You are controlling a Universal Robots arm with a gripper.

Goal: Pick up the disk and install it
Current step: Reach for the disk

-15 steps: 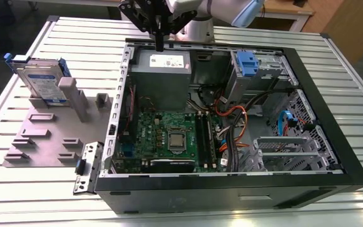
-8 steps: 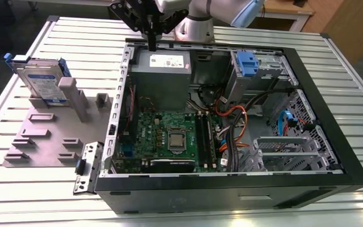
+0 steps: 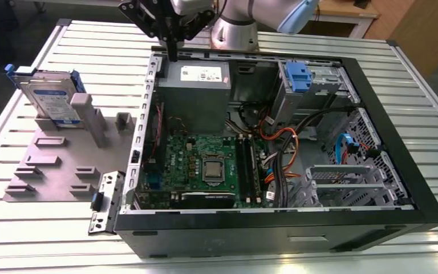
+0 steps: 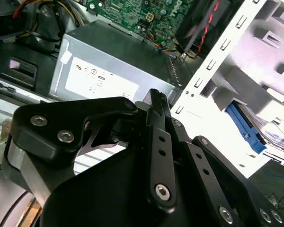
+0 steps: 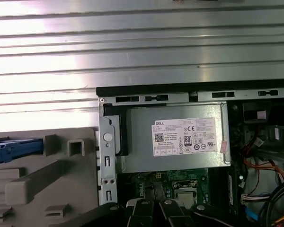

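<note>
The disk stands on edge in the grey holder at the exterior view's left. It is well apart from the gripper, which hangs over the computer case's far wall, fingers pinched together, empty. Arriving pinched, it could topple the disk.

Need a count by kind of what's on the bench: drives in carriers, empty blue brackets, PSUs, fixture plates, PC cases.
fixture plate: 1
disk in a blue carrier: 1, standing upright in the fixture plate
PC case, open: 1
blue bracket with no drive: 1, inside the PC case
power supply: 1, inside the PC case
Total: 5
</note>
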